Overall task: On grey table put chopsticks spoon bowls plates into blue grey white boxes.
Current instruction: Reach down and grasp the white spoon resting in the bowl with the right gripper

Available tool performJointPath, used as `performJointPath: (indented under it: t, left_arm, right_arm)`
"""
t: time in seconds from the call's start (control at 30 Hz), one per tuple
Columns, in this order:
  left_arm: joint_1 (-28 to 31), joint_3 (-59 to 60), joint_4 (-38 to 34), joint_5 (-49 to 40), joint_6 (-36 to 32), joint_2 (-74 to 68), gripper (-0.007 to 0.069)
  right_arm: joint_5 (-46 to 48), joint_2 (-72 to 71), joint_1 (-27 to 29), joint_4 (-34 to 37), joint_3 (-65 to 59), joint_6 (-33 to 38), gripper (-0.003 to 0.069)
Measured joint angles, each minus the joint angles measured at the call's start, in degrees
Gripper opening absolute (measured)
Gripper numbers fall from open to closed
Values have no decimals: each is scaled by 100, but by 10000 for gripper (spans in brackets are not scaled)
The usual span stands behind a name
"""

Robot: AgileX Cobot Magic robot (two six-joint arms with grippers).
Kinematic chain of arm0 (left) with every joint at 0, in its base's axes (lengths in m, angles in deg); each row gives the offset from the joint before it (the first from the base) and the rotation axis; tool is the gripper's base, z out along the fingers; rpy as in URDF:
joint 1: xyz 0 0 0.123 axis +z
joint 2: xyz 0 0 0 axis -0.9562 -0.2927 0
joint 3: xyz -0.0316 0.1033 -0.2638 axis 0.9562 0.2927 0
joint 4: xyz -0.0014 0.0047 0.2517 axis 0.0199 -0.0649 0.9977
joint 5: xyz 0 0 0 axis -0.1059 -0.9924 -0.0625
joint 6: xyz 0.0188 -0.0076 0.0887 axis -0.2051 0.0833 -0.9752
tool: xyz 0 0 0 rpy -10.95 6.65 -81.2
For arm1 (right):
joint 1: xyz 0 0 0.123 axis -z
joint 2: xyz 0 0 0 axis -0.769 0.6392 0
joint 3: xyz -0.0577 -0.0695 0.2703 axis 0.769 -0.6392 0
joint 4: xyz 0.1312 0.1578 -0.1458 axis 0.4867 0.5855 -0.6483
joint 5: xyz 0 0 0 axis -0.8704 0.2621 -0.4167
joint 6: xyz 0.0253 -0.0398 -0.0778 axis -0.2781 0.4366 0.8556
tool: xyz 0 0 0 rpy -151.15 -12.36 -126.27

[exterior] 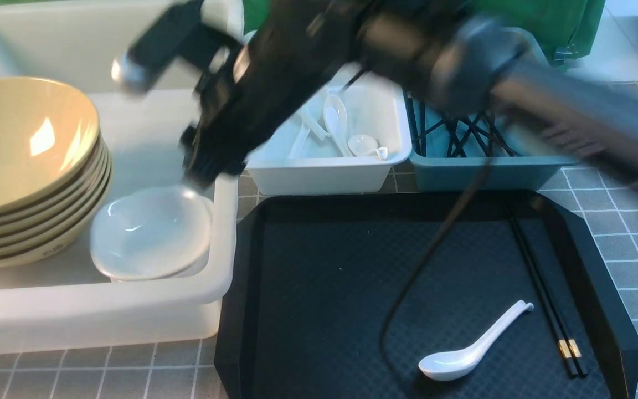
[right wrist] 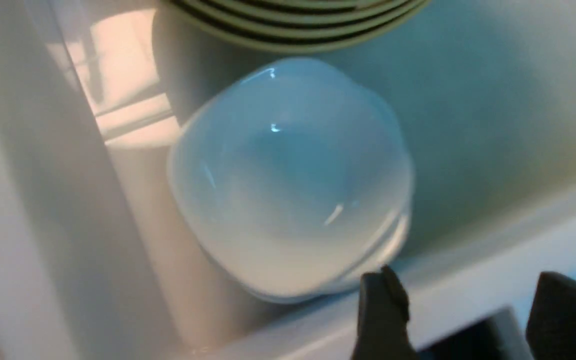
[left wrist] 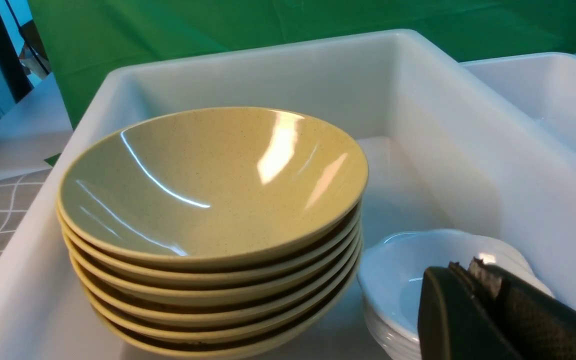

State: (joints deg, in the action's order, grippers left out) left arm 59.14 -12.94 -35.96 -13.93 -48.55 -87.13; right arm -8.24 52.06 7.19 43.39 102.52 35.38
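The right gripper (right wrist: pixel 465 280) has its fingers spread wide with nothing between them. It hangs over the rim of the big white box (exterior: pixel 225 233). The white bowl (exterior: pixel 150 233) sits inside that box, just beyond the fingertips, at about 7 o'clock from the gripper in the front view. It tops a small stack and is clear of both fingers.

At 9 o'clock from it stand the stacked yellow bowls (exterior: pixel 25 144).

The left gripper (left wrist: pixel 473 280) is pressed together on nothing, near the white stack.

A spoon (exterior: pixel 474 349) lies at 5 o'clock on the black tray (exterior: pixel 324 305), with the chopsticks (exterior: pixel 546 299) along its 3 o'clock side.

The right arm is badly blurred in the front view. It hides part of the small white box (exterior: pixel 324 174) and the blue box (exterior: pixel 479 172), so their contents are only partly visible. The wrist views show only the fingertips of each gripper.
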Motion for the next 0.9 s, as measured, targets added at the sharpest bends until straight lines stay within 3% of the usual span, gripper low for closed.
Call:
performJointPath:
  t: [0.2, 0.3, 0.47, 0.63, 0.9]
  left_arm:
    - [0, 0, -5, 0, 84, 0, -8]
    - [0, 0, -12, 13, 151, 0, -8]
    - [0, 0, -17, 26, 165, 0, -8]
    - [0, 0, -17, 26, 165, 0, -8]
    - [0, 421, 87, 685, 165, 0, -8]
  right_arm:
    - [747, -1405, 681, -16, -561, -543, 420]
    - [1384, -1873, 1137, -73, -1634, -1053, 420]
    - [1382, -1925, 1293, -127, -3737, -1219, 420]
    - [793, -1918, 1077, -122, -5497, -1035, 420]
    - [-828, -1933, 745, -111, -6502, -459, 420]
